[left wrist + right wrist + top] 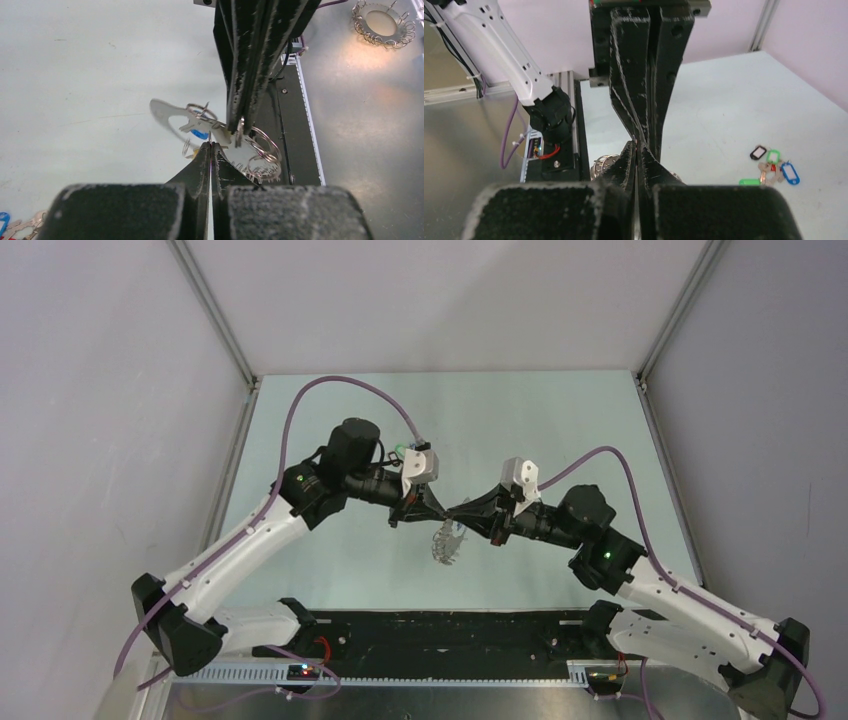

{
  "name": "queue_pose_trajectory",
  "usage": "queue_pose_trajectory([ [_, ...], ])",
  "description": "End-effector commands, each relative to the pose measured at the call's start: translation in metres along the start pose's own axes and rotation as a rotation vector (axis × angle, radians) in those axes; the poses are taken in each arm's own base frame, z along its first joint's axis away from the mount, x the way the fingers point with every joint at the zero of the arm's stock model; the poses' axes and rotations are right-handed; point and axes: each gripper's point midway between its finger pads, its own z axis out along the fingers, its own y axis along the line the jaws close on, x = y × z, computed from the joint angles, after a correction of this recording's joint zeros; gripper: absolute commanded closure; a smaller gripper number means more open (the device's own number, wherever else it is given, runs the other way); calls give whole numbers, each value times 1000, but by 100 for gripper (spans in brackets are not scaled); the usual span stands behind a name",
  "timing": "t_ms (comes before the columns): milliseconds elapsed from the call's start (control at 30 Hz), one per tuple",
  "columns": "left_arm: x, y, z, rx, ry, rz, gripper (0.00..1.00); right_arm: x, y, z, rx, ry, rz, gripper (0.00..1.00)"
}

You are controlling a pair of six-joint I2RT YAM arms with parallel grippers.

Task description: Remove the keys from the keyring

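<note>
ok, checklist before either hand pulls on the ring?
1. Left hand shut at the keyring rim: ok.
2. Right hand shut at the same rim, tips close to the left's: ok.
3. Keyring lifted off the table: ok.
4. Blue tag off the keyring: not ok, it hangs by the hands' tips.
5. Which small ring each hand pinches: cannot tell.
6. Loose keys lie on the table, away from both hands: ok.
</note>
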Motion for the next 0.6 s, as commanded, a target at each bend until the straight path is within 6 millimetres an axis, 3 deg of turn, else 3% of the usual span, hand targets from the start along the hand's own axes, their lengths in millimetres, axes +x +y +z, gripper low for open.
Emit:
queue_pose_trajectory([
  [0, -11, -5, -1, 20, -23, 10, 100, -44, 1, 6, 7, -188, -52, 100],
  [267, -12, -1, -8, -37, -20, 47, 100, -49, -2, 2, 36, -211, -82, 100],
  [400, -1, 27, -15, -204, 36, 40, 100, -45, -7, -9, 87, -179, -78, 100],
  [567, 16, 75, -22, -415, 100, -83, 100, -27, -29, -33, 254, -87, -75, 100],
])
